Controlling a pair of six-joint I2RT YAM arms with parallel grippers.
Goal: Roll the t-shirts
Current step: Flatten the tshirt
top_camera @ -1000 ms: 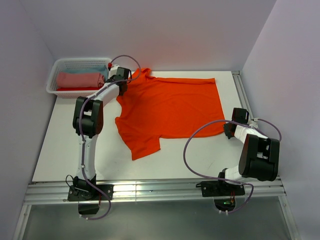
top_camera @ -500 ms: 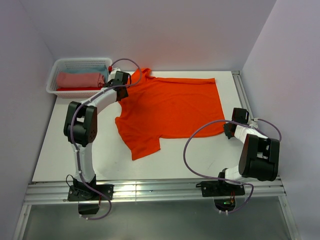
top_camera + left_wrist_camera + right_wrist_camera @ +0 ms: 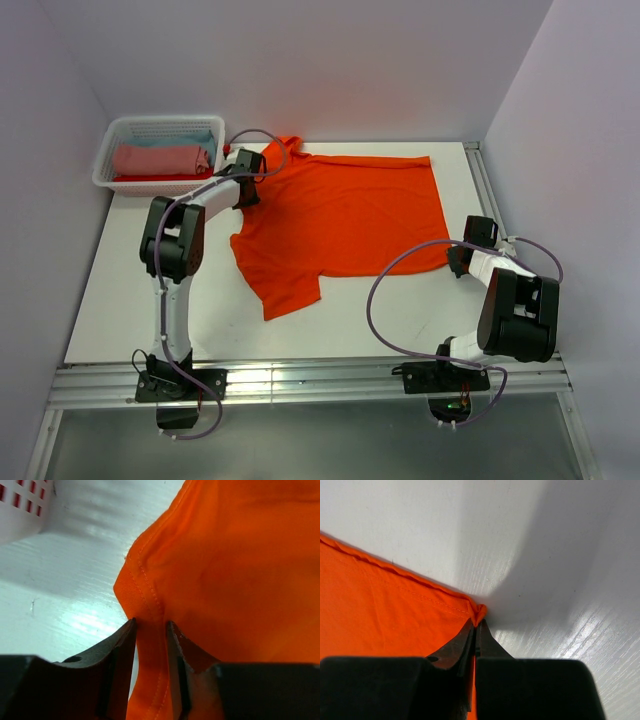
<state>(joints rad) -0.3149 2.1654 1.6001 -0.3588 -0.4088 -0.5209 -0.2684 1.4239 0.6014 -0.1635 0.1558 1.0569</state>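
Left tool (image 3: 151,625) part-spread astride a seamed edge fold of the orange t-shirt (image 3: 340,215), laid flat on the white surface (image 3: 130,270); right tool (image 3: 476,625) pressed together on its hem corner. Could catch only the ridge's lip on closing and lose it, or drag the cloth crooked against the right-hand pinch.

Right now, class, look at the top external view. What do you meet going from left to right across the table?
white basket → orange t-shirt → right gripper, at the shirt's right corner
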